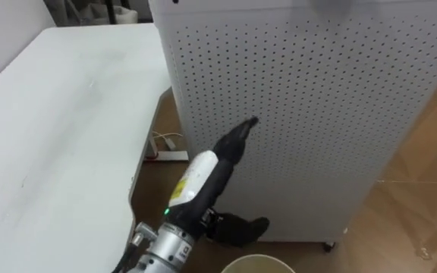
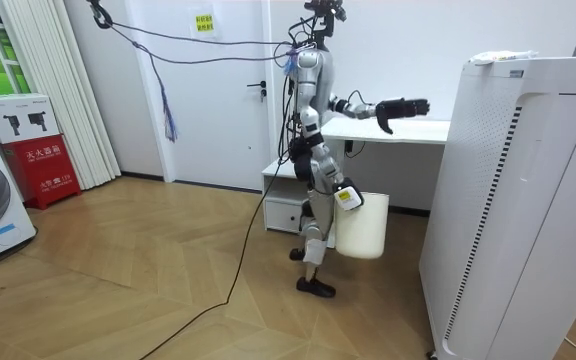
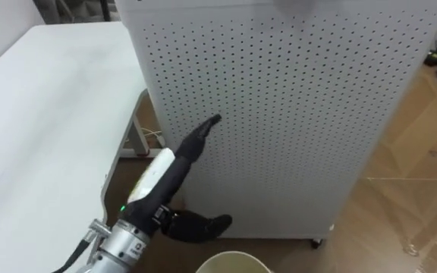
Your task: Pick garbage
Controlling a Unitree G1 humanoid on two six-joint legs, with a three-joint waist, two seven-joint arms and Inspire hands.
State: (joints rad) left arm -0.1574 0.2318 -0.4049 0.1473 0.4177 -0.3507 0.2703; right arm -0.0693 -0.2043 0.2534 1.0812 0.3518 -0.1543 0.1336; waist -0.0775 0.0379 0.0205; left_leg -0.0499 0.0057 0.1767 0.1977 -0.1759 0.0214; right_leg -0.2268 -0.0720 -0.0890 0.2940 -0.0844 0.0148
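Robot stands on the wood floor (image 2: 148, 270) between a white table (image 1: 51, 136) and a tall perforated white cabinet (image 1: 309, 114), facing the cabinet's dotted panel. A low white drawer unit (image 2: 286, 208) sits under the table behind it.

Left hand (image 1: 222, 155): arm stretched forward at about chest height, fingers straight and pointing at the panel, thumb hanging below. Hand is released and grasps nothing. In the room view a gap shows between the fingertips and the cabinet's edge, and the hand is below the cabinet's top.

Right hand (image 2: 347, 198): down beside the thigh, at the rim of a white bin (image 2: 366, 228). Cannot tell how the fingers sit on it. The bin's rim (image 1: 258, 262) also shows at the bottom edge of the eye views, close in front of the body.

Garbage: a crumpled white wad (image 2: 496, 57) lies on the cabinet's top, near the edge facing the robot. It is well apart from both hands and from the bin.
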